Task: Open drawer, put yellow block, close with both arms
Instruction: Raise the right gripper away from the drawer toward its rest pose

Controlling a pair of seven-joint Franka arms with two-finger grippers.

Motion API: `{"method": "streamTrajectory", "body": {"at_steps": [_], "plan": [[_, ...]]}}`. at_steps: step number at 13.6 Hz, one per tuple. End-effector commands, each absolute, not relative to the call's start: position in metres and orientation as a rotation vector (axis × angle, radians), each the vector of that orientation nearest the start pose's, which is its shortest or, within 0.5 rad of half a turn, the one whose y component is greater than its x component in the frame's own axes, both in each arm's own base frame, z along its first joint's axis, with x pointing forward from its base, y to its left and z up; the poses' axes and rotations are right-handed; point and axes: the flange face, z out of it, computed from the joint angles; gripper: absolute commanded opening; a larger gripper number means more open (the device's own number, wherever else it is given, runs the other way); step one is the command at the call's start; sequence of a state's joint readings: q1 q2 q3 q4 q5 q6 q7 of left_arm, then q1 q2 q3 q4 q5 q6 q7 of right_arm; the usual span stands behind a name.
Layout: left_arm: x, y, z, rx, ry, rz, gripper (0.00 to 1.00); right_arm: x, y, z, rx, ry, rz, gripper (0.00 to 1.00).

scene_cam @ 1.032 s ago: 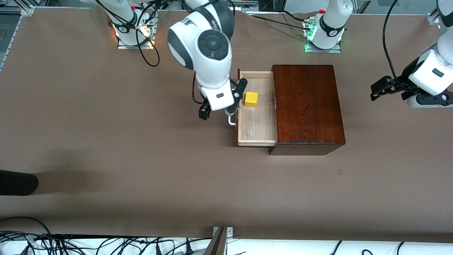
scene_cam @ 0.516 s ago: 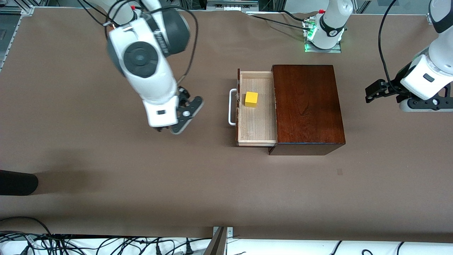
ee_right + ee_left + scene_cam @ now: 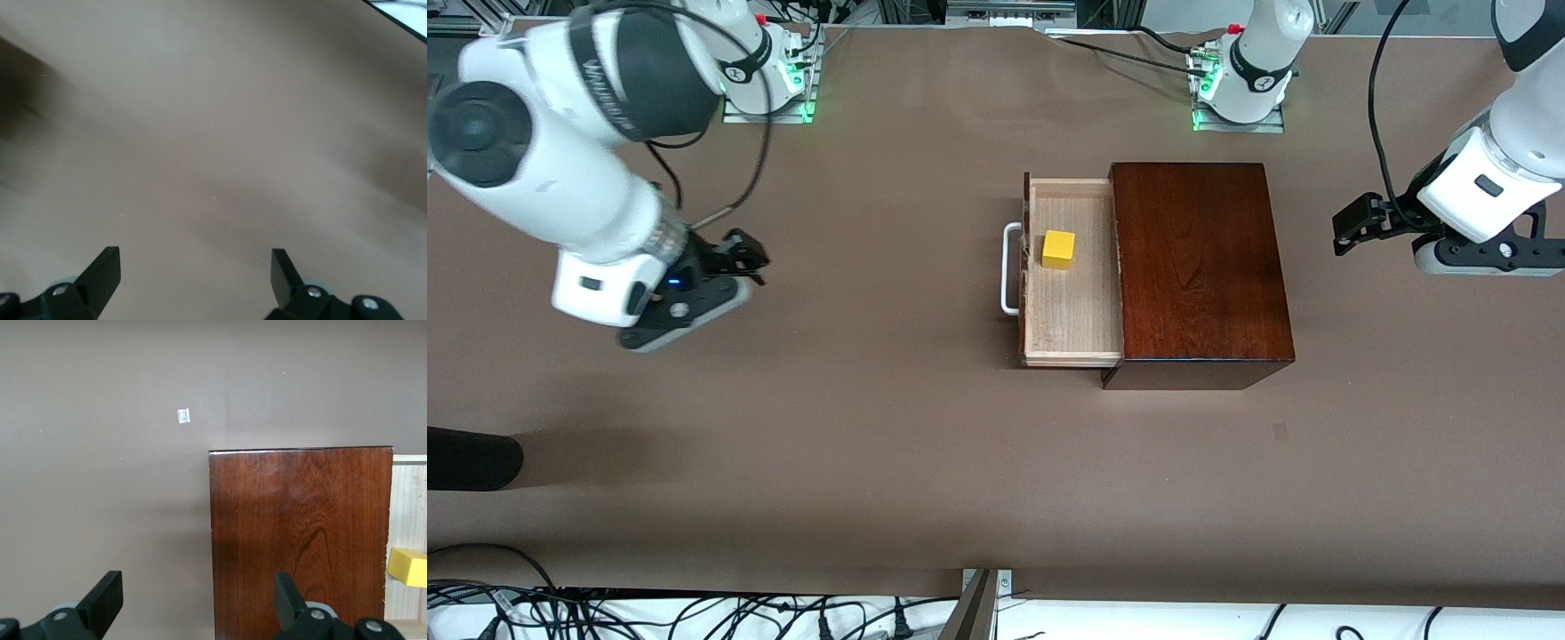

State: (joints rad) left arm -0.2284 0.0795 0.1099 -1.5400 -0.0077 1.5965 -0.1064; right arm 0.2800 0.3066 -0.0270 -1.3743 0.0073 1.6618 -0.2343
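The drawer [image 3: 1072, 329] stands pulled out of the reddish-brown wooden box [image 3: 1196, 267], its white handle [image 3: 1008, 269] toward the right arm's end. The yellow block [image 3: 1058, 250] sits in the drawer's tray; its edge also shows in the left wrist view [image 3: 408, 567] beside the box [image 3: 300, 533]. My right gripper [image 3: 745, 255] is open and empty over bare table toward the right arm's end. My left gripper [image 3: 1350, 229] is open and empty over the table off the box's closed end.
The brown table [image 3: 871, 427] spreads around the box. A small white mark [image 3: 183, 416] lies on the table near the box. A dark object [image 3: 471, 458] pokes in at the table's edge near the front camera. Cables [image 3: 649, 613] lie along the front edge.
My right arm has swung away from the drawer handle to the right arm's end of the table. My left gripper has drifted slightly toward the box. Drawer and block have not moved.
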Motion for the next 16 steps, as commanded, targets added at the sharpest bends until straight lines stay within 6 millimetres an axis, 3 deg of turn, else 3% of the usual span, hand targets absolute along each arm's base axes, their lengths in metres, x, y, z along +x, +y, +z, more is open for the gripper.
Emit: {"method": "streamTrajectory", "body": {"at_steps": [1,5,7,8,9,13,16], "plan": [[0.577,-0.103,0.604,-3.132,0.113,0.027,1.0,0.607,0.129,0.539,-3.057,-0.635,0.005,1.0],[0.58,-0.167,0.604,-3.14,0.202,0.007,1.0,0.593,0.07,0.543,-3.114,-0.304,0.012,1.0],[0.58,-0.199,0.587,-3.145,0.197,0.044,1.0,0.587,0.052,0.546,-3.127,-0.098,0.011,1.0],[0.571,-0.235,0.579,-3.144,0.231,0.063,1.0,0.584,0.045,0.546,-3.129,0.005,0.011,1.0],[0.567,-0.256,0.568,-3.142,0.207,0.091,1.0,0.581,0.039,0.552,-3.127,0.08,-0.003,1.0],[0.54,-0.35,0.54,-3.159,0.109,0.059,1.0,0.572,0.01,0.576,-3.116,0.188,-0.06,1.0],[0.525,-0.394,0.52,-3.174,0.054,0.06,1.0,0.569,0.0,0.581,-3.113,0.21,-0.063,1.0]]}}
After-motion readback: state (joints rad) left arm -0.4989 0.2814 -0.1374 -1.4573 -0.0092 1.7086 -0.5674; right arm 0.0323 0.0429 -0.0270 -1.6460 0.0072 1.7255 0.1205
